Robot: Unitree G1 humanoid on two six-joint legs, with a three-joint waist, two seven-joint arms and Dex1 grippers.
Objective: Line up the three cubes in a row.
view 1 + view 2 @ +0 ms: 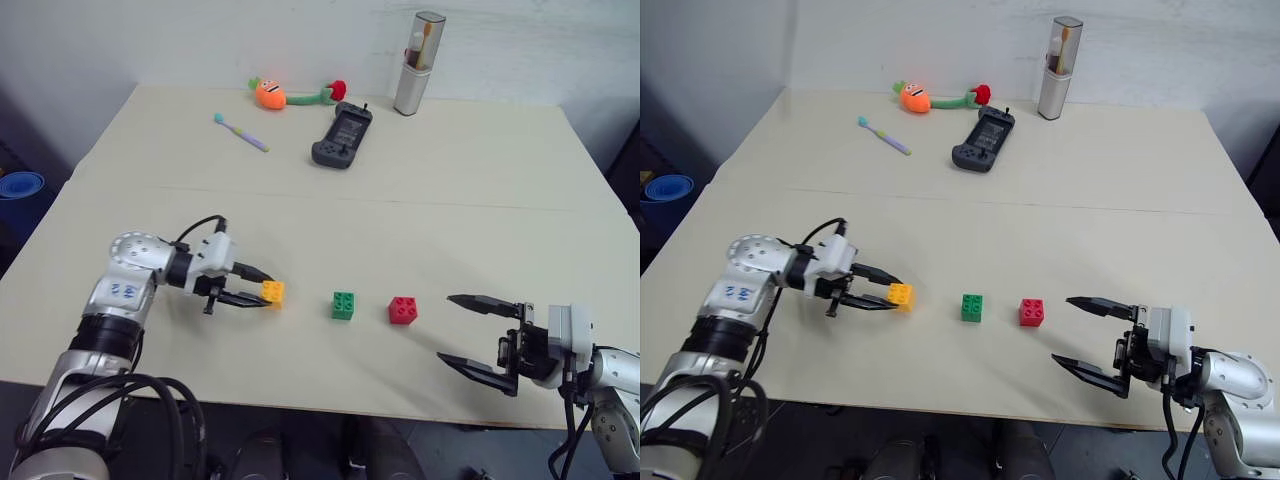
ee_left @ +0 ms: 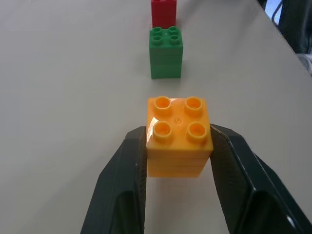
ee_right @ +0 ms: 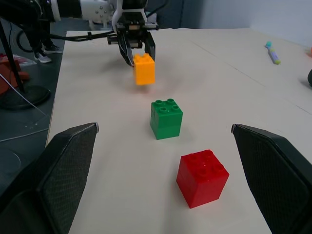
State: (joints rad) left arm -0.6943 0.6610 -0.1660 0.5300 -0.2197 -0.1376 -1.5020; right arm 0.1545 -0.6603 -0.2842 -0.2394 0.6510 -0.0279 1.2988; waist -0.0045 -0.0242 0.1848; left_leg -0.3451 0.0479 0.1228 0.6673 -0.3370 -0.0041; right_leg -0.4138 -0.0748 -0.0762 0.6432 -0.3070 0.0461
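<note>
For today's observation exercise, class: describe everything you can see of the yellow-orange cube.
The yellow-orange cube is a small, glossy plastic toy brick with four round studs on top, upright. The left gripper is shut on it, one black finger against each side. In the right wrist view it seems slightly lifted off the table. It sits in line with the green cube and red cube, apart from both.

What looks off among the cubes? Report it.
Only the yellow-orange cube: it appears lifted off the table, clamped in the left gripper. The green cube and red cube sit upright in line. Nothing spilled or damaged.
</note>
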